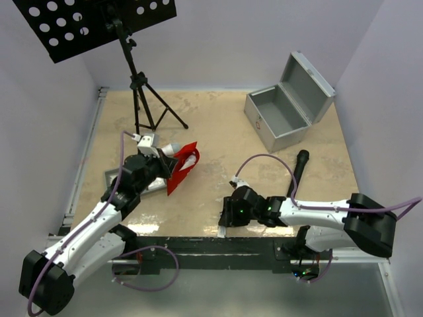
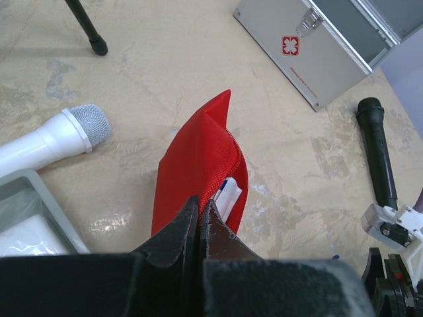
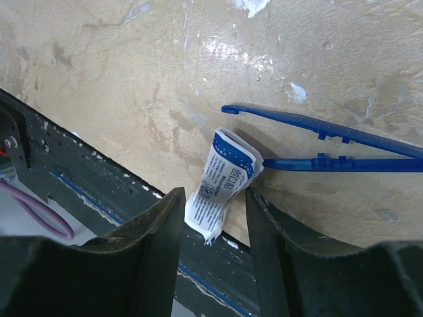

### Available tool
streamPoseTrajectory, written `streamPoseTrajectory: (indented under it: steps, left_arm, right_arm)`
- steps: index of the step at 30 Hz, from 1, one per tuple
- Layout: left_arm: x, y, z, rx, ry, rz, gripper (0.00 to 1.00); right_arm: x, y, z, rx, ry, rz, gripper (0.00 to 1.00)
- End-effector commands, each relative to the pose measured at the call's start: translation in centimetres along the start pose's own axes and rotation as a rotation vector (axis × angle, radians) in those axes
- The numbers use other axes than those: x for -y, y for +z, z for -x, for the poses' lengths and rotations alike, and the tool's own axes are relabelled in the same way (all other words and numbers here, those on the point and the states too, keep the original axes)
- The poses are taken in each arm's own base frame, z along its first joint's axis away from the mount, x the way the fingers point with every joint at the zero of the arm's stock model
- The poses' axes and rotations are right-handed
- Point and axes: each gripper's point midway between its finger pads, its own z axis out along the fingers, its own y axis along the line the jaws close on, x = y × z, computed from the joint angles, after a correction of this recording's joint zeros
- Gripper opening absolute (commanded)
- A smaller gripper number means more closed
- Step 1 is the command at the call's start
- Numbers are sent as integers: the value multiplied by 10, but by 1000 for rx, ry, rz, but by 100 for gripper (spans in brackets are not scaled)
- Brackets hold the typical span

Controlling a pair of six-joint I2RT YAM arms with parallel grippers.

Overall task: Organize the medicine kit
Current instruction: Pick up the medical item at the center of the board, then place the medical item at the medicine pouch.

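One white-and-blue packet [image 3: 221, 178] lies at the near table [image 3: 132, 66] edge between the parted fingers of the right claw [image 3: 215, 193], long axis running along them, blue tweezers [image 3: 344, 163] just beyond; the left claw [image 2: 201, 211] is clenched on the red pouch [image 2: 198, 158].

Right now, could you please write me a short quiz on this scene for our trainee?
1. True or false: the metal case has its lid shut.
2. What does the left gripper pinch? A red pouch; B white microphone; C grey tray.
3. Fill in: the white packet between the fingers of the right gripper lies beside blue ____.
Key: 1 false; 2 A; 3 tweezers.
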Motion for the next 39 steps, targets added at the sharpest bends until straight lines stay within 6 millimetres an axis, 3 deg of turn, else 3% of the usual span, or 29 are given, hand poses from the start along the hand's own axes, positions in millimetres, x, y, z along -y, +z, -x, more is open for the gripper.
streamPoseTrajectory:
  steps: [1,11,16,21,25,32,35,39]
  left_arm:
    - [5,-1,4,23,-22,-25,0]
    - [5,-1,4,24,-21,-24,0]
    - [5,-2,4,23,-21,-21,0]
    - [5,-2,3,21,-18,-26,0]
    - [11,0,4,13,-10,-52,0]
    - [37,5,3,-26,43,-198,0]
    - [51,7,-1,-74,90,-283,0]
    - [75,4,-11,-148,133,-444,0]
  right_arm:
    - [4,6,2,30,9,-4,44]
    - [10,14,-2,21,-3,-15,31]
    - [11,16,-3,10,-6,-20,14]
    - [-4,8,9,44,-13,5,0]
    - [-38,-17,33,106,-40,82,0]
    - [-111,-97,104,336,-198,199,0]
    - [-119,-112,127,406,-297,151,0]
    - [-117,-111,139,432,-384,78,0]
